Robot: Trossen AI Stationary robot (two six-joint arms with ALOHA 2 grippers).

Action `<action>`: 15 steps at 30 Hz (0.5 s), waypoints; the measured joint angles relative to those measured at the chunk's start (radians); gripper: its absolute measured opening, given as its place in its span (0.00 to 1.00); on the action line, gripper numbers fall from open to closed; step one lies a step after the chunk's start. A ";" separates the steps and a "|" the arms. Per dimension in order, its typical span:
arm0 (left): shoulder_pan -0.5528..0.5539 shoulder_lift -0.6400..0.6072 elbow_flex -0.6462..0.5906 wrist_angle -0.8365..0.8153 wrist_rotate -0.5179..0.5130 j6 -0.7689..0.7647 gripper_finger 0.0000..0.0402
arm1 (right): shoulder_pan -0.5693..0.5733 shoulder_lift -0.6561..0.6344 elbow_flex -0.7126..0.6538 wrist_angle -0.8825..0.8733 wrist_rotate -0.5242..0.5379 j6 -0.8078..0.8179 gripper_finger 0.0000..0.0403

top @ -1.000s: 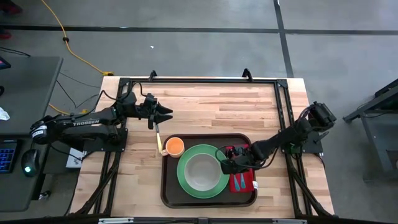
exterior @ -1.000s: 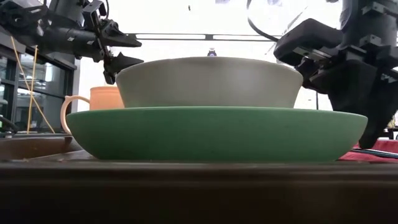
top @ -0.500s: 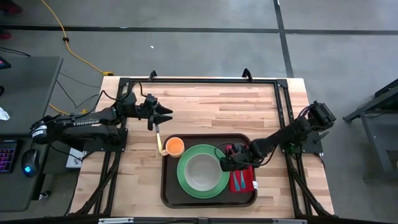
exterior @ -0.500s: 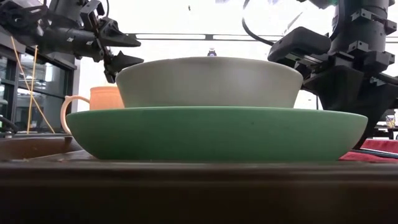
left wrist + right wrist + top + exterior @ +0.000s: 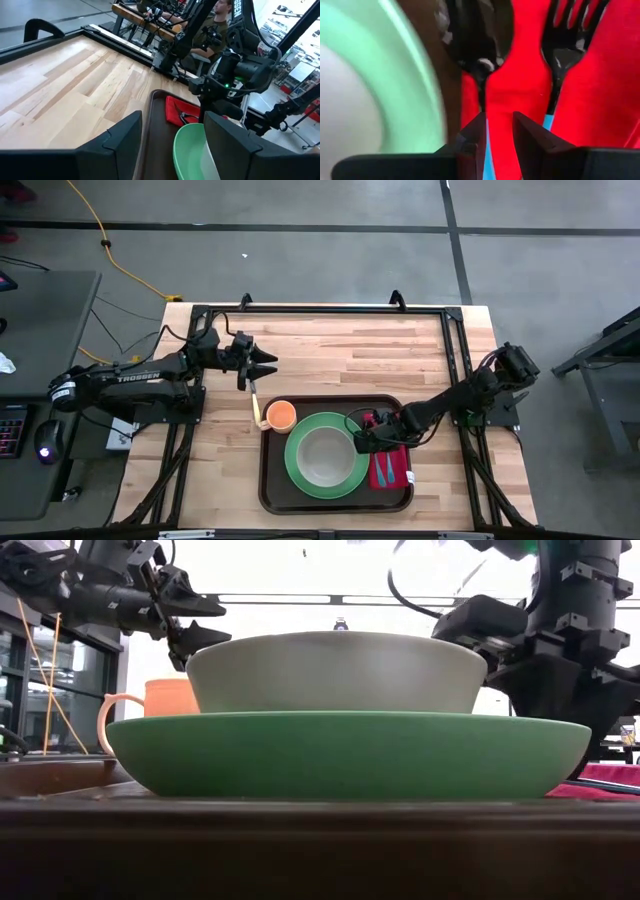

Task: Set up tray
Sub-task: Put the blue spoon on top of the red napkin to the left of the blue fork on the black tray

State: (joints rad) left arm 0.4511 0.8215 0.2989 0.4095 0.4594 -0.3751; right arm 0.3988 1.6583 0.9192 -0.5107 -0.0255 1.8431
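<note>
My right claw (image 5: pixel 362 442) hangs low over the tray (image 5: pixel 275 490), at the seam between the green plate (image 5: pixel 296 469) and the red napkin (image 5: pixel 398 476). Its fingers (image 5: pixel 470 140) stand a narrow gap apart, on either side of the spoon's (image 5: pixel 479 37) blue handle, but I cannot tell whether they pinch it. The spoon lies along the napkin's edge next to the plate, and a fork (image 5: pixel 565 35) lies beside it on the napkin. The tray sits on the table (image 5: pixel 340 350), at its near middle, carrying the plate with a grey bowl (image 5: pixel 325 454) on it and an orange cup (image 5: pixel 281 416) in one corner. My left claw (image 5: pixel 262 364) waits open above bare table, well apart from the tray.
</note>
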 joint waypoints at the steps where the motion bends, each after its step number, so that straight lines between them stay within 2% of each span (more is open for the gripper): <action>1: 0.000 0.000 0.000 0.000 0.001 0.004 0.61 | 0.000 0.007 0.000 -0.001 -0.007 0.000 0.18; 6: 0.000 0.000 0.000 0.001 0.002 0.015 0.61 | 0.000 0.058 0.033 0.001 -0.020 -0.008 0.18; 15: 0.000 0.000 0.000 0.006 0.002 0.028 0.61 | 0.000 0.097 0.146 -0.176 0.018 -0.044 0.18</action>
State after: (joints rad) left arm 0.4511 0.8215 0.2993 0.4153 0.4614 -0.3470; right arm 0.3992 1.7550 1.0650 -0.6868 -0.0080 1.7987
